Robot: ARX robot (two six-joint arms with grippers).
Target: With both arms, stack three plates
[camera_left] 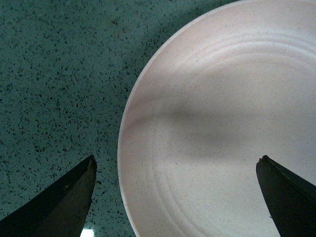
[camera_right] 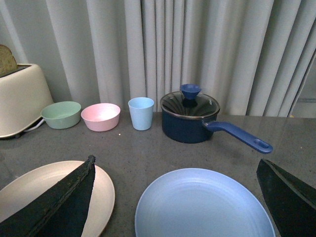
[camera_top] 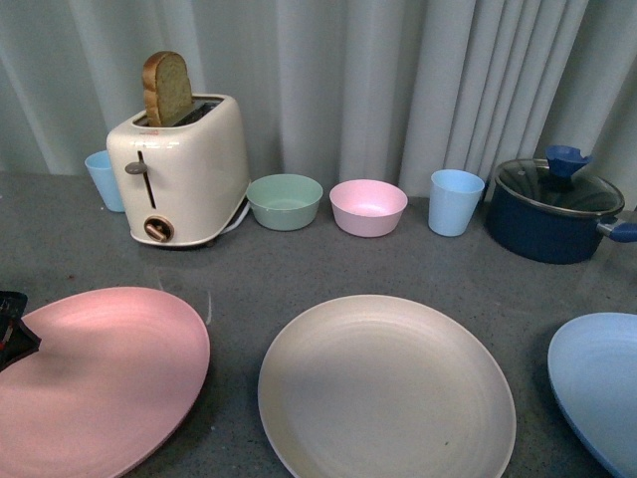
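Note:
Three plates lie side by side on the grey counter. The pink plate (camera_top: 95,378) is at the front left, the beige-cream plate (camera_top: 386,393) in the middle, the light blue plate (camera_top: 602,383) at the front right, cut by the frame edge. My left gripper (camera_left: 177,163) is open right above the pink plate's (camera_left: 222,123) rim, one finger over the counter, one over the plate; a black part of it shows at the front view's left edge (camera_top: 12,329). My right gripper (camera_right: 177,165) is open above the blue plate (camera_right: 205,205), with the beige plate (camera_right: 49,190) beside it.
Along the back by the curtain stand a cream toaster (camera_top: 184,164) with toast, a small blue cup (camera_top: 103,179), a mint bowl (camera_top: 285,200), a pink bowl (camera_top: 368,206), a blue cup (camera_top: 455,201) and a dark blue lidded saucepan (camera_top: 552,209) with its handle (camera_right: 242,138) pointing right.

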